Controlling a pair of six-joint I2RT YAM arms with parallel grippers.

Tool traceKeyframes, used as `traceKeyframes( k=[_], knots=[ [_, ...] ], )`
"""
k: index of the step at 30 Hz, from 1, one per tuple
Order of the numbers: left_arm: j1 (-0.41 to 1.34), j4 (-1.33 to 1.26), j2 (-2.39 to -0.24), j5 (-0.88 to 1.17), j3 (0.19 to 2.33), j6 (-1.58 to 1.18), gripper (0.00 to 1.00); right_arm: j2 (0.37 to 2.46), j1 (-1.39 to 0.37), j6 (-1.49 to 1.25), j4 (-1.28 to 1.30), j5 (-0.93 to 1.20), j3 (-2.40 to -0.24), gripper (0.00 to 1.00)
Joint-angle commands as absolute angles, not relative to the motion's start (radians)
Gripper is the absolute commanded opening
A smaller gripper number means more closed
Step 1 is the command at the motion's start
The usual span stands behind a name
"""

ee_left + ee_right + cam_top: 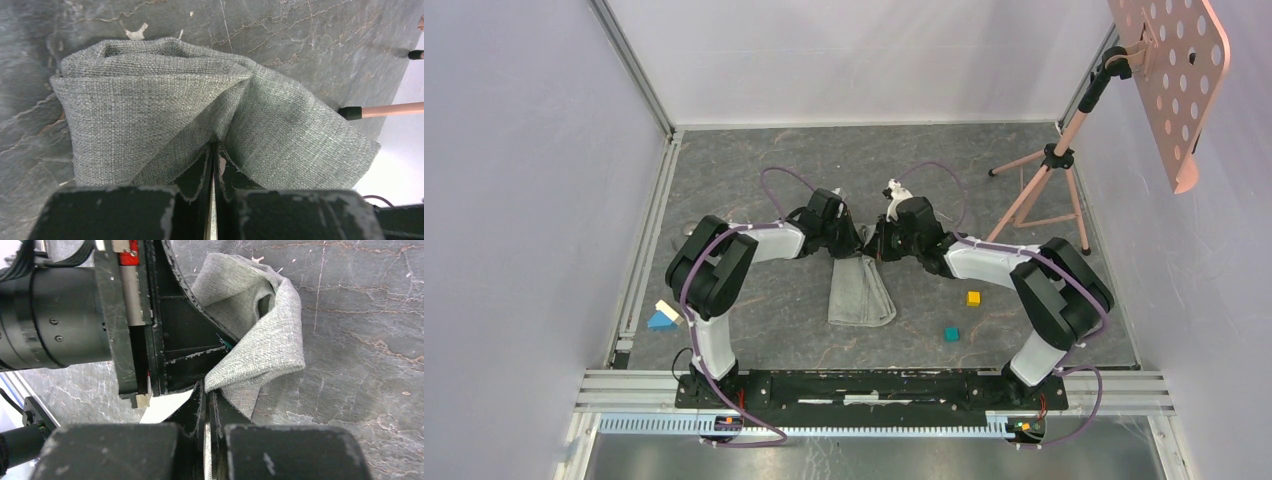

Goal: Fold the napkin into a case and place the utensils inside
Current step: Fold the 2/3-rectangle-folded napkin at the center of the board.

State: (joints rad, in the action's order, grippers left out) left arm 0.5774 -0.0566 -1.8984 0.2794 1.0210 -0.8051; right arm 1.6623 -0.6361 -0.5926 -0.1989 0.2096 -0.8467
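The grey-green napkin (pixel 861 292) lies folded in a long strip at the table's middle, its far end lifted between my two grippers. My left gripper (pixel 852 243) is shut on the napkin's edge; in the left wrist view the cloth (pixel 165 110) bunches right at the closed jaws. My right gripper (pixel 876 243) is shut on the napkin's corner (pixel 260 355), close against the left gripper's body (pixel 125 325). The spoon shows at the left, by my left arm; the fork is out of view.
A yellow cube (pixel 973 298) and a teal cube (pixel 951 334) sit right of the napkin. A blue and cream block pair (pixel 662 317) lies at the left. A pink tripod stand (pixel 1049 180) with a perforated panel (pixel 1174 70) stands at the back right.
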Motion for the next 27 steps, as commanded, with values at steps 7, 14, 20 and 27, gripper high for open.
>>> traceKeyframes(
  k=[7, 14, 20, 27],
  knots=[
    [0.560, 0.023, -1.712, 0.256, 0.977, -0.821, 0.28, 1.706, -0.663, -0.635, -0.245, 0.147, -0.897, 0.01],
    [0.481, 0.099, -1.546, 0.214, 0.869, -0.788, 0.51, 1.713, -0.664, -0.618, -0.214, 0.138, -0.916, 0.00],
    [0.448, 0.081, -1.593, 0.222, 0.822, -0.768, 0.47, 1.723, -0.677, -0.621, -0.187, 0.112, -0.946, 0.00],
    [0.448, 0.005, -1.683, 0.232, 0.792, -0.781, 0.28, 1.752, -0.716, -0.628, -0.138, 0.069, -1.008, 0.00]
  ],
)
